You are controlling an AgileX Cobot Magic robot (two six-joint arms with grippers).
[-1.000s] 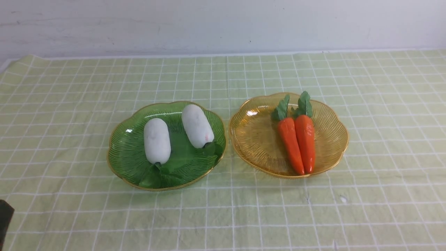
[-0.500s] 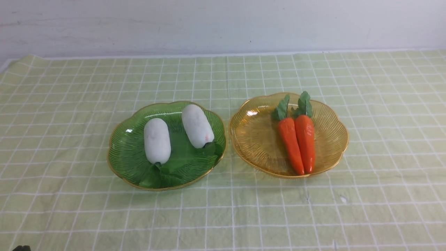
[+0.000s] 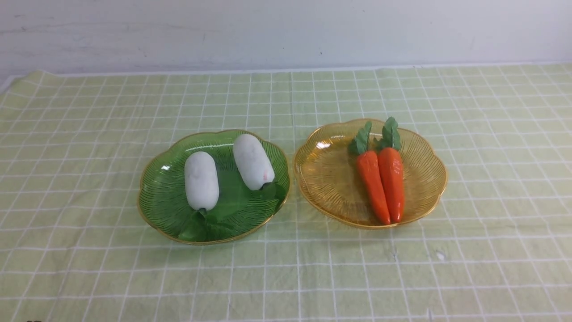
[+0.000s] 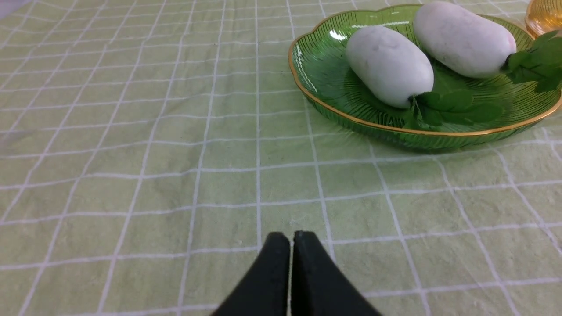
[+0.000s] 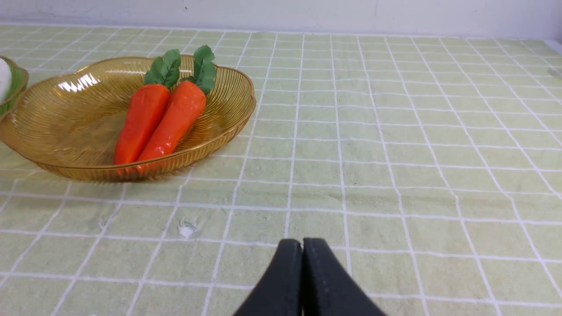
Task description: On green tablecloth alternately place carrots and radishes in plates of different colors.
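Note:
Two white radishes (image 3: 201,180) (image 3: 253,161) lie in the green plate (image 3: 163,197) at centre left of the green tablecloth (image 3: 286,277). Two orange carrots (image 3: 372,186) (image 3: 392,183) lie side by side in the amber plate (image 3: 328,179) at centre right. Neither gripper shows in the front view. In the left wrist view my left gripper (image 4: 291,237) is shut and empty over bare cloth, short of the green plate (image 4: 316,66) and radishes (image 4: 388,66). In the right wrist view my right gripper (image 5: 302,244) is shut and empty over cloth, apart from the amber plate (image 5: 66,127) and carrots (image 5: 140,123).
A white wall (image 3: 286,31) rises behind the cloth's far edge. A small white speck (image 3: 440,255) lies on the cloth in front of the amber plate; it also shows in the right wrist view (image 5: 187,229).
The dark tip of my left arm at the lower left corner of the front view has drawn back out of the picture. The plates, radishes and carrots have not moved.

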